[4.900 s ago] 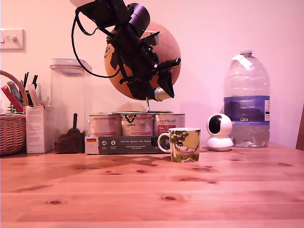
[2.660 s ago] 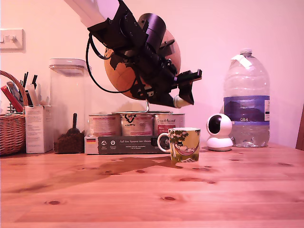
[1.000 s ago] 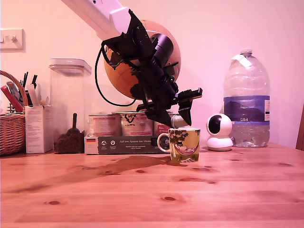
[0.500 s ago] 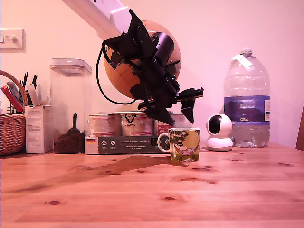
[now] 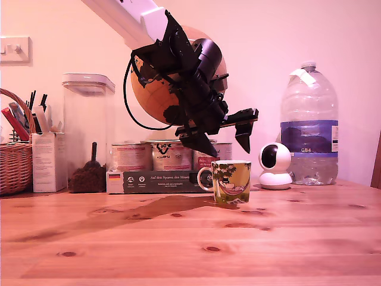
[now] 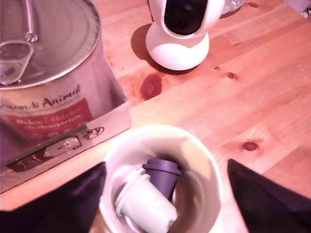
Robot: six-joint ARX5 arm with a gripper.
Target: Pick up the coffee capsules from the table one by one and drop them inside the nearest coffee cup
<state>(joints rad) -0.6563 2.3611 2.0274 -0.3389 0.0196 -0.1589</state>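
The coffee cup [image 5: 231, 182], a mug with a yellow-green cartoon print, stands on the pine table [image 5: 178, 250]. My gripper [image 5: 221, 139] hangs open just above the cup's rim, with nothing between its dark fingers [image 5: 243, 132]. The wrist view looks down at an angle into the cup [image 6: 160, 130]. A pale capsule [image 6: 146, 206] lies inside it, against a dark purple capsule [image 6: 163, 175]. In that view my gripper [image 6: 166, 166] straddles the cup, one dark finger on each side. No capsule shows on the tabletop.
Behind the cup are printed metal tins [image 5: 171, 156] on a dark box [image 5: 158, 180], and a globe [image 5: 209, 59]. A white security camera [image 5: 275, 165] and a big water bottle [image 5: 308, 125] stand at the exterior view's right. A clear jar [image 5: 88, 131] and basket [image 5: 13, 161] are at its left.
Earlier the gripper held a pale capsule over the cup. It has since moved lower and opened, and the capsule has gone into the cup.
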